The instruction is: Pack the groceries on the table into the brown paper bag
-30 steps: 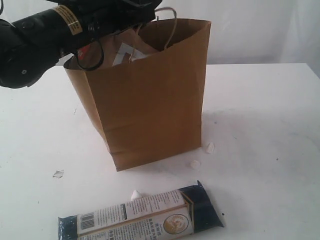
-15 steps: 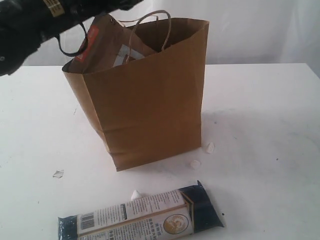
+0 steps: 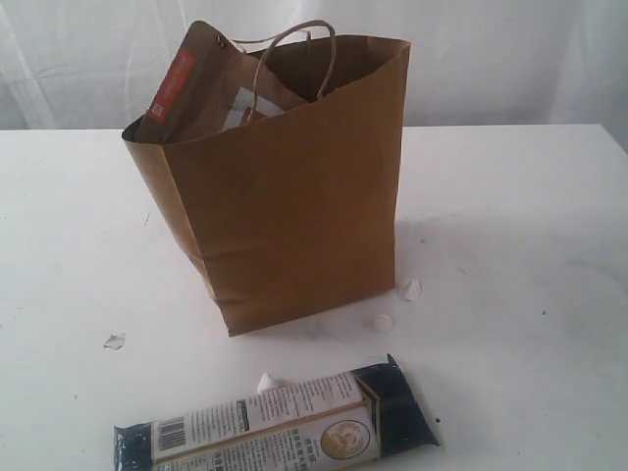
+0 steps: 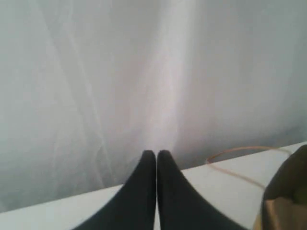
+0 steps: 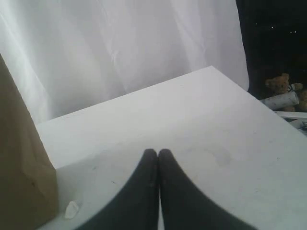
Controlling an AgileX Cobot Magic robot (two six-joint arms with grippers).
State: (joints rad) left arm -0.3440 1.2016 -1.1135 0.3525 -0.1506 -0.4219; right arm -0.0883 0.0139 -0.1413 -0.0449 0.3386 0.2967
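One brown paper bag is counted, and one brown pouch is seen at its mouth. One long blue-white packet and four white crumpled scraps are counted on the single tabletop.

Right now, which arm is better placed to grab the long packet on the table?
Probably right: the right jaws, shut, sit low over the table beside the brown paper bag; the left jaws, shut, are up by its handle, facing the curtain. Neither wrist view shows the packet.
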